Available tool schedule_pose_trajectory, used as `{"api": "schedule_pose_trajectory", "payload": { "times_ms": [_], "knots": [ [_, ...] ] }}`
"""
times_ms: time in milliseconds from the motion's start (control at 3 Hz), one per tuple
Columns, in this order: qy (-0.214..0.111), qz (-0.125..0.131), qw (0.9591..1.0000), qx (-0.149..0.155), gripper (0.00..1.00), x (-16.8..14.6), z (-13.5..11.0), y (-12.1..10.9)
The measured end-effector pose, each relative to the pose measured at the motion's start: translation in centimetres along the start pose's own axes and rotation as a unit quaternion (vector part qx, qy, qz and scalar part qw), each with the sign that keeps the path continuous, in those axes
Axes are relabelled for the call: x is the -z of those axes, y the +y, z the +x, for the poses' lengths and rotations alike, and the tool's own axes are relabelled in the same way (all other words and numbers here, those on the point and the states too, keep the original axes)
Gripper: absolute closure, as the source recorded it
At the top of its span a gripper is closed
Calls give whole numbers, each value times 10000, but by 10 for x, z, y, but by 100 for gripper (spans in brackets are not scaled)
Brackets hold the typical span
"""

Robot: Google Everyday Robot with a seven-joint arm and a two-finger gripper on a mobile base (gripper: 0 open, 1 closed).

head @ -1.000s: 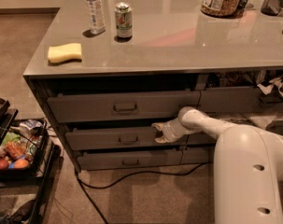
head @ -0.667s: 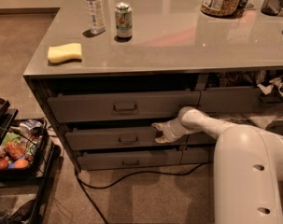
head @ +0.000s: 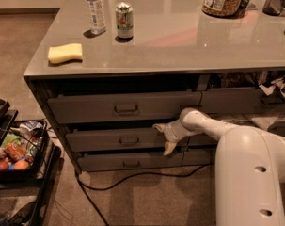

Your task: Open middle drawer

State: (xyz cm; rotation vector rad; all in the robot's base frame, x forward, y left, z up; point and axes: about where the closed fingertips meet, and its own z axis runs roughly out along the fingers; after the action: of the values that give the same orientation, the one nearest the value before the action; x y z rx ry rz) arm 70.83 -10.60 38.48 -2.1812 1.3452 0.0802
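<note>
Glossy grey countertop (head: 179, 36) overhung a stack of flat matte dark-grey fronts. Rounded white arm (head: 245, 164) extended from the right. Middle drawer (head: 99, 140), with small rectangular loop handle (head: 128, 140), sat between taller top drawer (head: 85, 108) and slim bottom drawer (head: 104, 162). Gripper (head: 163, 137) was at its right end, fingers spread apart. Open carpet (head: 146, 201) in front, black cable (head: 132, 175) across it.

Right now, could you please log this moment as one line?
gripper: at right end of middle drawer front | drawer: near closed | handle: free
</note>
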Motion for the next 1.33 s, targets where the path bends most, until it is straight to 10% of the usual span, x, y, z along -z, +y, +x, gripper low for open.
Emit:
{"api": "schedule_pose_trajectory", "payload": {
  "times_ms": [1333],
  "knots": [
    [-42, -111, 9999, -51, 20, 0, -4, 3]
  ]
}}
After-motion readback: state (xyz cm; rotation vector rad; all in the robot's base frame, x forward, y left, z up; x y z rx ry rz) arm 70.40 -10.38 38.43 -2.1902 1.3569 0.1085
